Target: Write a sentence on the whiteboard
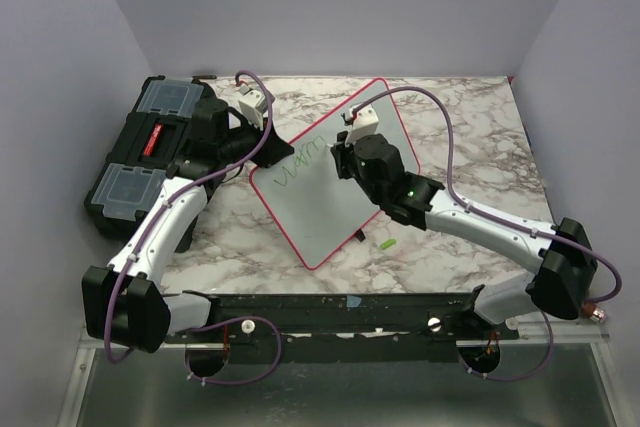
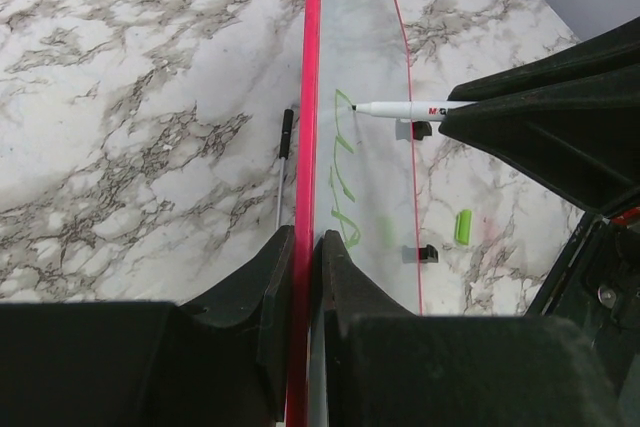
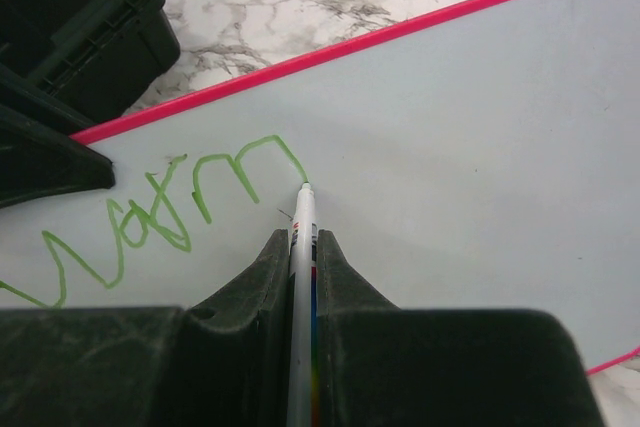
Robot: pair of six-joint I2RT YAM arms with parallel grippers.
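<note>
The whiteboard (image 1: 325, 202), white with a red-pink rim, is held tilted above the marble table. My left gripper (image 2: 303, 252) is shut on its left rim (image 2: 310, 97). My right gripper (image 3: 302, 247) is shut on a white marker (image 3: 301, 237), whose tip touches the whiteboard (image 3: 450, 147) at the end of the green lettering. The sentence (image 3: 170, 212) reads roughly "warm" up to the tip. In the top view the sentence (image 1: 305, 159) shows near the board's upper left, beside my right gripper (image 1: 350, 147). The left wrist view shows the marker (image 2: 400, 108) against the board.
A black toolbox (image 1: 150, 152) with clear lid compartments stands at the left back. A green marker cap (image 1: 387, 244) lies on the table (image 1: 470, 147) near the board's lower right corner. A thin black-tipped rod (image 2: 284, 157) lies under the board's left side.
</note>
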